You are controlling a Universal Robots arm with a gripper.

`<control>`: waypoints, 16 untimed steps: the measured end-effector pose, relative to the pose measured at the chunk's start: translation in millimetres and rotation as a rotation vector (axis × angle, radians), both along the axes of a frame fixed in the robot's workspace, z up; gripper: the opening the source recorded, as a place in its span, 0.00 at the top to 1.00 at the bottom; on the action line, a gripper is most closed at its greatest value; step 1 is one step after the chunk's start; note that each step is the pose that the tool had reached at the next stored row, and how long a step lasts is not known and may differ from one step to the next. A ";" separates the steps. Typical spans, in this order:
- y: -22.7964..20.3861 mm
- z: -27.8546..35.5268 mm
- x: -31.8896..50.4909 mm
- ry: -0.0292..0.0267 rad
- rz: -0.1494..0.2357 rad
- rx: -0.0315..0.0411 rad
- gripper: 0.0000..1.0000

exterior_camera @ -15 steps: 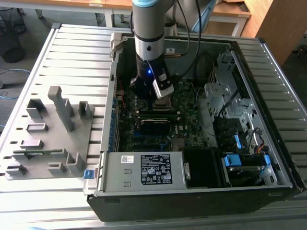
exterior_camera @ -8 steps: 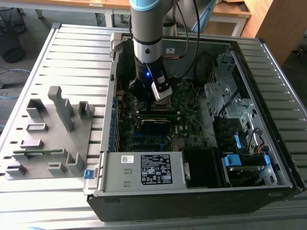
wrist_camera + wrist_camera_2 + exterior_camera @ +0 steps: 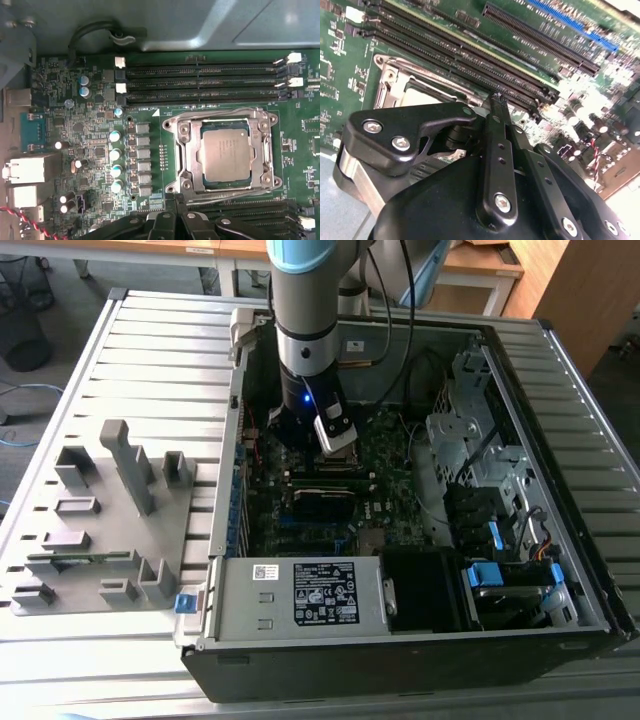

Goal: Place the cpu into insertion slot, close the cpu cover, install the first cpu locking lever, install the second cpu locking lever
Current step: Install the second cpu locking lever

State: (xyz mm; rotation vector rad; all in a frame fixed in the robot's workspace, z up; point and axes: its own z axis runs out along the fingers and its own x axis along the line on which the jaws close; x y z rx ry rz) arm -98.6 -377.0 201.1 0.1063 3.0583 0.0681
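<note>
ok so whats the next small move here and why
Probably ease the gripper down onto the thin metal lever along the socket edge nearest it. The cpu already sits in the socket, the cpu cover looks flat around it, and the gripper is shut and holds nothing. Whether that lever is already latched can't be told.

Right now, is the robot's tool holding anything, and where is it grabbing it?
Nothing is held. The tool is shut with nothing in it, above the motherboard. The cpu already sits in the insertion slot.
</note>
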 end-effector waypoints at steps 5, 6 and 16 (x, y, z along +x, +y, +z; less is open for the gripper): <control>0.0 -1.4 -1.0 -0.0014 0.000 0.0157 0.90; -0.1 -1.5 -1.2 -0.0016 0.000 0.0196 0.90; 0.0 -4.4 -3.1 -0.0042 0.000 0.0264 0.90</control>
